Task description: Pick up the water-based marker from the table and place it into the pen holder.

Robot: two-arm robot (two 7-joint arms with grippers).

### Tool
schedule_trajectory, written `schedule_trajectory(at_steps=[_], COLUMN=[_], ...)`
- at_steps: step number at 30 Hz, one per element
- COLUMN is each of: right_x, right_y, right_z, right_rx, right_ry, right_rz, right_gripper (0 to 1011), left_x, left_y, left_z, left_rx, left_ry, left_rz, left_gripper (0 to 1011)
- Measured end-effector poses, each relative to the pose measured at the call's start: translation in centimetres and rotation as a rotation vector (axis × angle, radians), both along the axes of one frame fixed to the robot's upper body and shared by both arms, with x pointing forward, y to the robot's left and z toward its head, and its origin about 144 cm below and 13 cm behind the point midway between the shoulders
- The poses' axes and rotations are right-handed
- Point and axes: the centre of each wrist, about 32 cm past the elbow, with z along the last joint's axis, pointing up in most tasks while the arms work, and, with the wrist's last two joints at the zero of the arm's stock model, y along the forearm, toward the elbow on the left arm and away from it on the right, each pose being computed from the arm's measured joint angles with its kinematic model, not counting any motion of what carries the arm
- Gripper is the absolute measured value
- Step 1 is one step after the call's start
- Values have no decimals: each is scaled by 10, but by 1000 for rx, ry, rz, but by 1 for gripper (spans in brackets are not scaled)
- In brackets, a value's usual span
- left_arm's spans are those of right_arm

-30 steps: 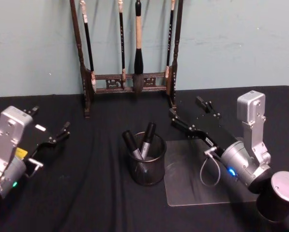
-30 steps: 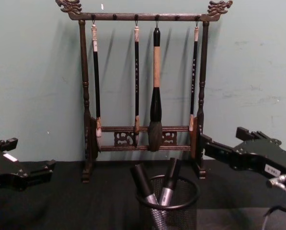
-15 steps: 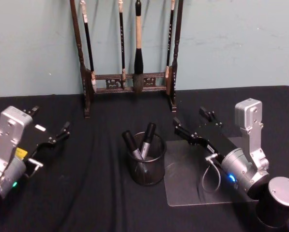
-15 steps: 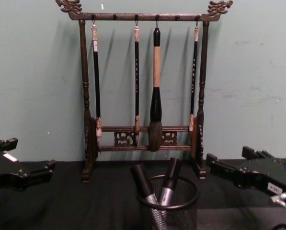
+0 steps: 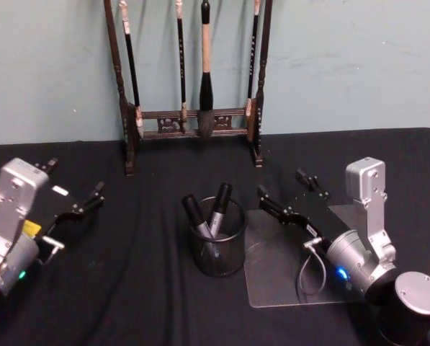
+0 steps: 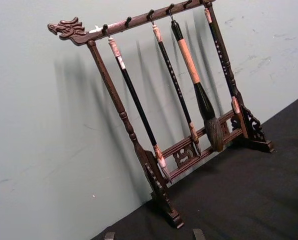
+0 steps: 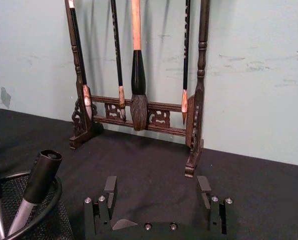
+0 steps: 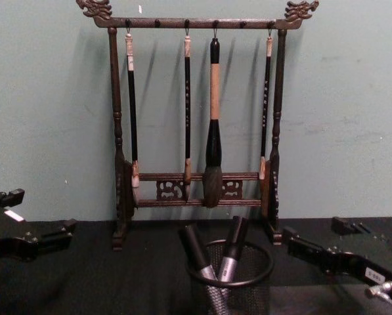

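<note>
Two markers [image 5: 212,210] stand in holder [image 5: 216,249]; placing step looks done. Right tool [image 5: 290,194] open, empty, beside holder. Left tool [image 5: 74,189] open, parked. Next: confirm, retreat.

Table [image 5: 142,288], draped in matte black cloth. Resting on it: a grey mat [image 5: 279,277] at right of centre; the black mesh pen holder [image 5: 216,249] just left of the mat; a wooden brush rack [image 5: 193,122] along the rear edge.

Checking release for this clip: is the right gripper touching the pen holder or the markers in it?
Apart. In the head view the right gripper, fingers open and empty, sits over the mat with black cloth showing between it and the pen holder, which holds two markers.
</note>
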Motion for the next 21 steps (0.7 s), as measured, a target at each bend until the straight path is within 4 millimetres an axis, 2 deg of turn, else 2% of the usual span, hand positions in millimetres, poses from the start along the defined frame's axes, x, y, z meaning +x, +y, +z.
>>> schedule_trajectory(at_steps=[21], right_x=[-1], right_y=[1], right_z=[-4], right_rx=[5], right_ry=[12], right_rz=[-3], right_gripper=[1002], left_x=[0], left_y=[0], left_z=[0], left_rx=[0], left_ry=[0], left_rz=[0], left_gripper=[1009])
